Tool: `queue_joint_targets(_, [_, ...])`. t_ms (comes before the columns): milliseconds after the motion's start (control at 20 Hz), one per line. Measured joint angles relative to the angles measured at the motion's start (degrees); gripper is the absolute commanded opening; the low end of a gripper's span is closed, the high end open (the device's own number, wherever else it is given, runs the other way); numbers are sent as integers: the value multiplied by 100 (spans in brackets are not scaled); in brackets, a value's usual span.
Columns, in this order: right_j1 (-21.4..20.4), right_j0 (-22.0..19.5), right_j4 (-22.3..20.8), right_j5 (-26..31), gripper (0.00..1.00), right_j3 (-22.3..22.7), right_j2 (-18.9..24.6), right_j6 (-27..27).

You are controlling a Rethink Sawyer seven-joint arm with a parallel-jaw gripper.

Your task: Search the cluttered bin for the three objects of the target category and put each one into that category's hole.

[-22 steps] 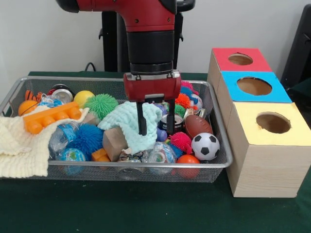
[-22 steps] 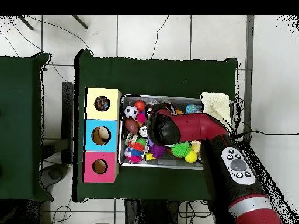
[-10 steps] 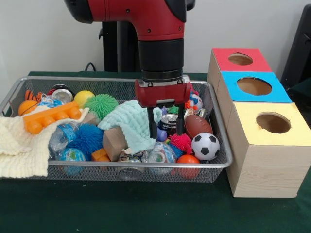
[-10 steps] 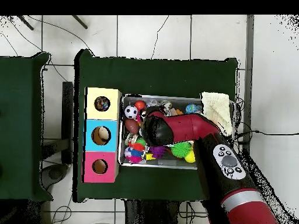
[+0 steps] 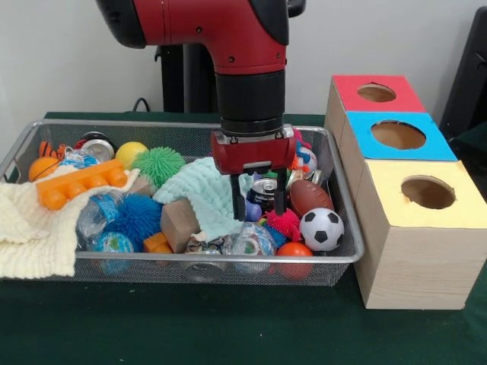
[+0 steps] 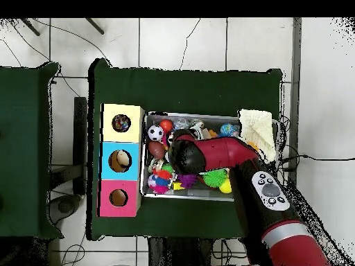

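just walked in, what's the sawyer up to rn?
It's working a cluttered wire bin beside a box with red, blue and yellow holes. The pincer is down among the toys with its fingers open in front of a small can, between the mint cloth and the toy football. Nothing is lifted out yet.

Front view: taken low and close from across the table, facing the arm (image 5: 228, 46); wire bin (image 5: 335, 255) fills the near-left, the box with three holes (image 5: 411, 251) is at right. Overhead view: taken high, straight down, much farther off; whole green table (image 6: 187, 86), floor tiles (image 6: 180, 38) and a second table (image 6: 24, 149) are seen. Shared by both: bin, box, arm. Box lies left overhead, so the views are turned half round.
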Motion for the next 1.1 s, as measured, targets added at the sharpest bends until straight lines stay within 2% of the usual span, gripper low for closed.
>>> queue_joint_targets(500, [97, -78, 1, -1, 100, 11, -11, 0])
queue_joint_targets(1100, [50, -598, -5, -4, 100, 151, -11, 0])
